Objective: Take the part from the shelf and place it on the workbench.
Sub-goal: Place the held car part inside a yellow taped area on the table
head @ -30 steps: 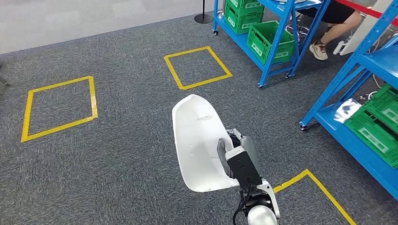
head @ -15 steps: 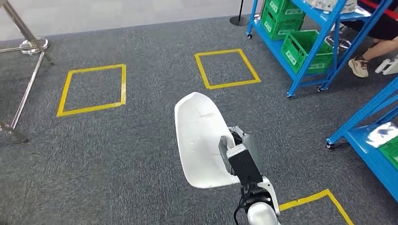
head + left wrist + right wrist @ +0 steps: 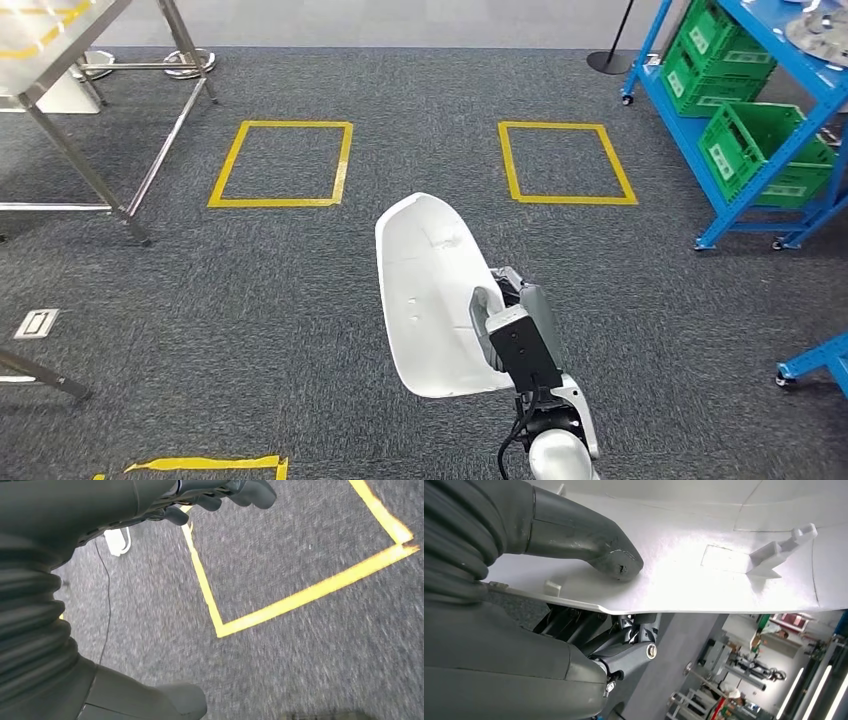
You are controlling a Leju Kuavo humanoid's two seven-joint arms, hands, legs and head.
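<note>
From the head view, the right hand (image 3: 505, 320) gripped the white part (image 3: 430, 290) by its edge, carrying it above the carpet (image 3: 250, 330); the workbench (image 3: 60, 40) sat far left, shelf (image 3: 760, 120) right. Thin moulded shell, likely light, rigid but flexy and slick, so an edge hold suits. The right wrist view added the thumb (image 3: 589, 545) pressed on its inner face. The left wrist view showed the left hand (image 3: 220, 495), fingers open, holding nothing.
</note>
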